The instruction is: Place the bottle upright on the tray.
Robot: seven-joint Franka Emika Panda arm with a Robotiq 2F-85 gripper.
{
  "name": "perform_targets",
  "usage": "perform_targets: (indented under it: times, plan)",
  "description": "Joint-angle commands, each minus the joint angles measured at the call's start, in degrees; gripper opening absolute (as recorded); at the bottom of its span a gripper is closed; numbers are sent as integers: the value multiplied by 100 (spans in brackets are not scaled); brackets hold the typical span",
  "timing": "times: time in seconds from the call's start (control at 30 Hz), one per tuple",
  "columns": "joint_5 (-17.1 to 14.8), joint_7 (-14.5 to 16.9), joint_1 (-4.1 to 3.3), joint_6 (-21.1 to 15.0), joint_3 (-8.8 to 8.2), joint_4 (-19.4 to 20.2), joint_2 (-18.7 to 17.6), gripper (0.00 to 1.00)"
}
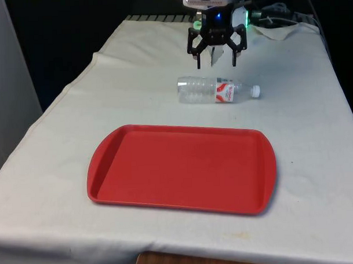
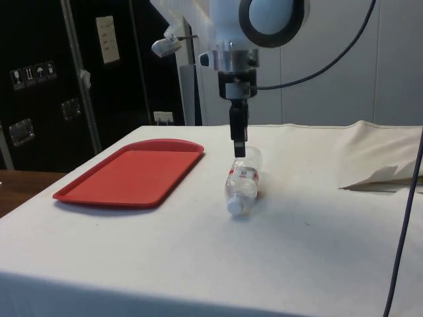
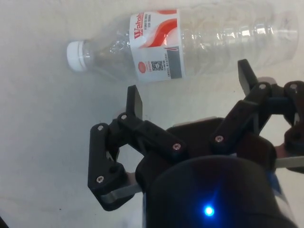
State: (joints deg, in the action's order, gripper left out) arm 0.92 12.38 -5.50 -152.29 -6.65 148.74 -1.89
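A clear plastic bottle [image 1: 217,90] with a red-and-white label and a white cap lies on its side on the cloth, cap towards the front view's right. It also lies in the side view [image 2: 243,178] and the wrist view [image 3: 190,45]. The red tray [image 1: 182,167] rests flat nearer the front edge of the table, with nothing on it [image 2: 132,172]. My gripper [image 1: 216,64] hangs open just above and behind the bottle, nothing between its fingers [image 3: 135,100]. In the side view the gripper [image 2: 238,148] points straight down over the bottle's body.
Crumpled white cloth and cables [image 1: 283,21] lie at the far end on the front view's right. A raised fold of cloth [image 2: 380,178] sits beyond the bottle in the side view. The table's front edge [image 1: 186,254] runs close below the tray.
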Motion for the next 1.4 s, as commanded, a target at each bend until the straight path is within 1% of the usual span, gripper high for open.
perform_targets:
  times: [0.0, 0.13, 0.17, 0.4, 0.43, 0.47, 0.67, 0.73, 1.0, 1.03, 1.13, 1.37]
  plan:
    - [-6, 63, -11, -11, 11, -11, -6, 100]
    - [-11, 252, -11, -17, 23, -40, -29, 100]
    - [0, 229, -6, 0, 11, -29, -11, 100]
    - [-11, 533, -23, -23, 34, -74, -57, 100]
    - [0, 487, -11, 0, 23, -63, -34, 100]
    - [-11, 567, -23, -23, 34, -74, -57, 100]
    - [6, 819, -17, -6, 34, -29, -17, 100]
    - [0, 819, -11, 11, 23, -52, -34, 100]
    - [6, 1163, -11, 6, 23, 0, 6, 100]
    - [0, 1129, -11, 11, 17, -17, -17, 100]
    - [-6, 1312, -6, 6, 6, -17, -17, 100]
    - [-11, 1490, -6, -6, 6, -23, -46, 100]
